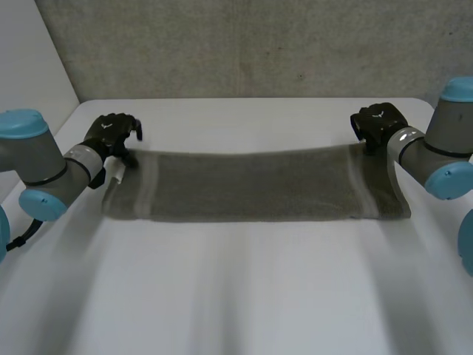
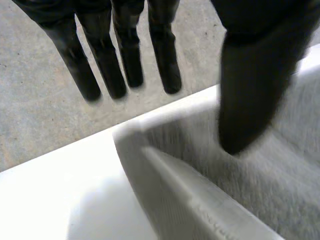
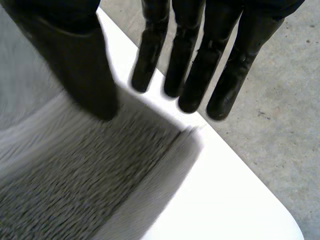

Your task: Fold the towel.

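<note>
A grey towel (image 1: 251,185) lies spread across the white table, long side running left to right, with a paler band near each short end. My left hand (image 1: 111,133) hovers over its far left corner. In the left wrist view its fingers (image 2: 125,60) hang straight past the corner and the thumb stands apart above the towel (image 2: 270,190), holding nothing. My right hand (image 1: 378,122) is over the far right corner. Its fingers (image 3: 200,75) are straight too, with the thumb apart over the towel (image 3: 75,190), whose far right edge is still raised off the table.
The white table (image 1: 236,296) stretches bare between the towel and its front edge. Its far edge (image 1: 251,100) runs just behind both hands, with a grey floor beyond. Grey floor (image 3: 270,125) lies past the table's corner beyond the right hand's fingertips.
</note>
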{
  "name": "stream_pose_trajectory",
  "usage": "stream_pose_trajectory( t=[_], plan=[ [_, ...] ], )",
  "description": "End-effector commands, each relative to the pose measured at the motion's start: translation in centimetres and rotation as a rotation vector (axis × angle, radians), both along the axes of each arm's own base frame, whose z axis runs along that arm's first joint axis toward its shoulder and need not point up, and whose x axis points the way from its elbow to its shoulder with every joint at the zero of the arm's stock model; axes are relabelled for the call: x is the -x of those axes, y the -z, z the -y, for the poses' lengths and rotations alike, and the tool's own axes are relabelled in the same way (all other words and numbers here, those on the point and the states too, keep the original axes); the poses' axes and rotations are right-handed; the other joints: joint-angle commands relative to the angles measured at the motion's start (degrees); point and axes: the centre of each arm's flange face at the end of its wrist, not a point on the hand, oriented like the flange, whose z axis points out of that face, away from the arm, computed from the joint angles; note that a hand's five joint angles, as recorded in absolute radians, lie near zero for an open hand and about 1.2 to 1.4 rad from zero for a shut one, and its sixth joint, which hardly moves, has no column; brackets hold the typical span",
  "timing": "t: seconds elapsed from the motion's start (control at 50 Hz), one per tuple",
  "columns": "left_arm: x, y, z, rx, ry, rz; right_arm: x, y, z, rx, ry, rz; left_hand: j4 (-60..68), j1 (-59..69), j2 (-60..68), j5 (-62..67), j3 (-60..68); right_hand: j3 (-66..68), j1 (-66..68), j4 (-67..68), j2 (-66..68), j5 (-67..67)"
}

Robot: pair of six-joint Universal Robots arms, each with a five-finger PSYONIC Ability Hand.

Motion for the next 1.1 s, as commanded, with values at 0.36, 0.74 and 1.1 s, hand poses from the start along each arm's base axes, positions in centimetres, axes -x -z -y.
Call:
stream_pose_trajectory(
  t=[0.36,0.74,1.1],
  plan=[
    [-1.2,-5.8,-8.5,-0.05,-0.002,0.004,1.2,-5.6,-7.9,-0.172,-0.052,0.081,-18.5,-17.6,-18.4,-18.5,-18.9,-35.2,-34.0,-35.0,-33.7,-34.7],
    [-1.2,-4.7,-14.2,0.034,0.012,-0.003,7.2,1.1,-9.6,-0.197,-0.023,-0.002,-18.5,-17.6,-18.4,-18.5,-18.9,-21.7,-20.5,-21.6,-20.2,-21.3],
    [-1.3,-4.2,-14.1,0.018,0.009,-0.004,8.2,4.8,-8.2,-0.184,-0.007,-0.025,-18.5,-17.6,-18.4,-18.5,-18.9,12.0,13.2,12.1,13.5,12.5]
  ],
)
